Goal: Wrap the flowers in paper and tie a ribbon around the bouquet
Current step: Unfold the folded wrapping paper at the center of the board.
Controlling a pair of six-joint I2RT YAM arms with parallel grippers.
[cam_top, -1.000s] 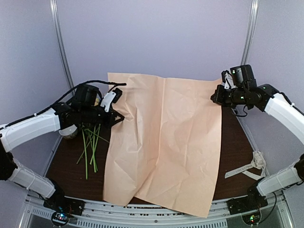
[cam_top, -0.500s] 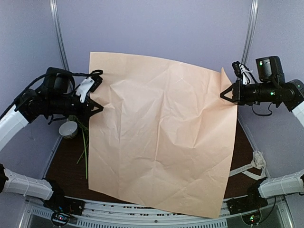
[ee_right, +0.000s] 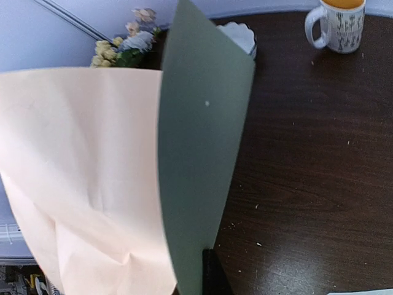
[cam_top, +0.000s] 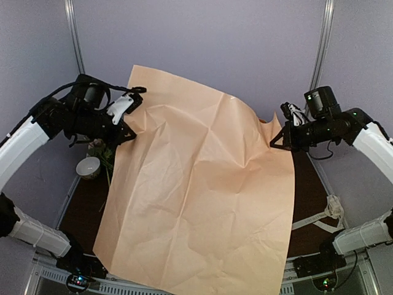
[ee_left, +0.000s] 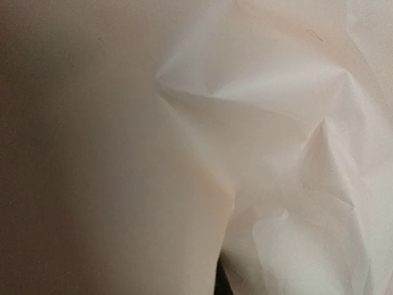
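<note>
Peach-tan paper (cam_top: 202, 196): I am holding this big sheet up above the counter (cam_top: 80, 212) between both arms. Its peach face is turning toward the overhead camera. Its lower edge is drooping toward the near rail, and I cannot tell whether it is touching down.
Green side: it is showing in the right wrist view, where the sheet's edge is curling over just above my right claw.
Left claw (cam_top: 129, 121): it is clamping fully closed on the paper's upper left edge. Its own wrist view is showing creased paper, with a dark fingertip at the bottom edge.
Right claw (cam_top: 274, 140): it is pinching fully closed on the paper's right edge. One dark finger (ee_right: 212, 273) is poking up at the bottom of its wrist view, against the green fold.
Flowers (cam_top: 98, 145): they are lying on the counter at the far left, under my left arm. The blossoms are peeking past the sheet and the stems are running toward me, partly hidden behind the paper.
Ribbon (cam_top: 320, 216): it is lying loose on the counter near the right corner, with neither claw on it.
Bowl (cam_top: 89, 166): white, it is sitting on the counter just beside the flowers.
Mug (ee_right: 341, 24): it is standing upright on the dark counter, showing in the right wrist view.
</note>
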